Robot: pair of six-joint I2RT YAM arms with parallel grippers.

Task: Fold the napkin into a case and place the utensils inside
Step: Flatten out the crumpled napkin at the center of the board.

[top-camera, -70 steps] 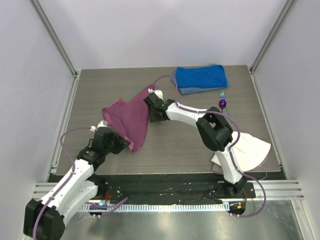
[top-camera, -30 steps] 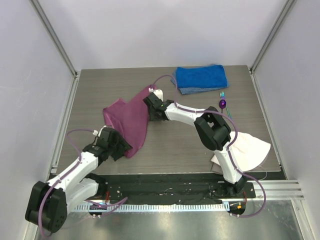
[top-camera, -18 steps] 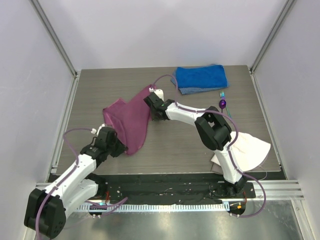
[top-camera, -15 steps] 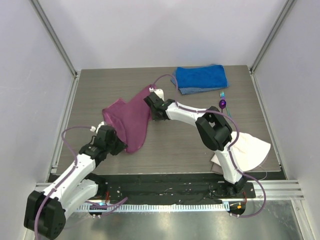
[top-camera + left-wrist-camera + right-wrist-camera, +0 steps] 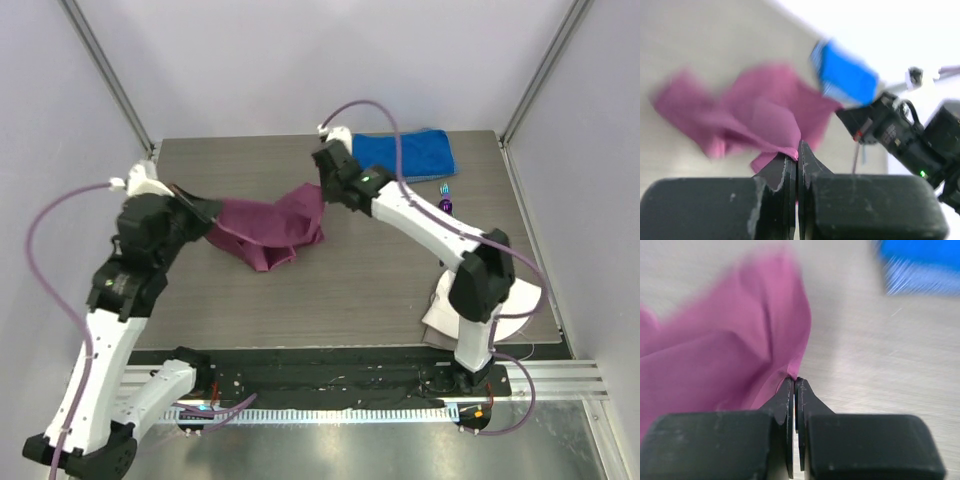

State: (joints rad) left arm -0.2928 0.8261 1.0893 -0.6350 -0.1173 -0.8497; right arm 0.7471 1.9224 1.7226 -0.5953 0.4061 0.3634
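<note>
Napkin (image 5: 270, 228), magenta-purple: slung between the two grippers over the left-centre of the table (image 5: 380, 290), sagging and crumpled in the middle. Left gripper (image 5: 798, 151): fingers pressed together on one edge of the napkin; right gripper (image 5: 793, 382): fingers likewise pinched tight on the opposite edge. Spoon (image 5: 445, 206) and fork (image 5: 446, 188): together at the table's right, near the blue towel (image 5: 405, 153), well apart from the napkin.

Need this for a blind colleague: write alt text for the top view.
The left gripper and right gripper each pinch an end of a purple napkin stretched between them. Behind lie a blue towel, spoon and fork; a white cloth sits near right.
</note>
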